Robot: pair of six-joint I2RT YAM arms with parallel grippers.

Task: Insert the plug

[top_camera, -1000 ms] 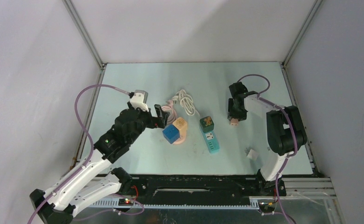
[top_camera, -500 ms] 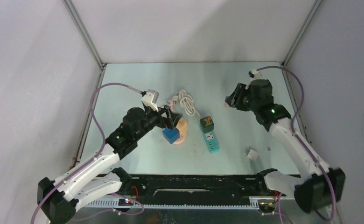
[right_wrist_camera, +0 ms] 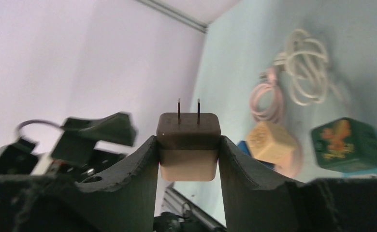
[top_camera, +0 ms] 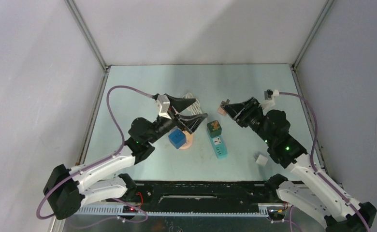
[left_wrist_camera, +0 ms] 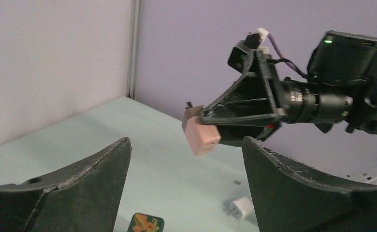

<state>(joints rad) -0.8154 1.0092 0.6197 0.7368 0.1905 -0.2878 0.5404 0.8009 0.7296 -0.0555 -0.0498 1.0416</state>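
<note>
Fingers (right_wrist_camera: 133, 179) on the right gripper (top_camera: 224, 107) are clamped tight on the pink plug (right_wrist_camera: 188, 145), prongs poking out past the tips. It's held up off the table (top_camera: 138, 82), near the far end of the teal power strip (top_camera: 220, 146). Left gripper (top_camera: 196, 107) is spread wide, nothing in it.

Power strip (top_camera: 219, 145): far end capped by green adapter (top_camera: 215, 127), near sockets bare. Left of strip — blue cube (top_camera: 177, 137), coiled cables (top_camera: 192, 103), left gripper (top_camera: 201, 107) block. Beyond far end, right gripper (top_camera: 224, 107) clamping plug (top_camera: 221, 110). Right of strip — bare table (top_camera: 244, 137), one white charger (top_camera: 261, 159).
</note>
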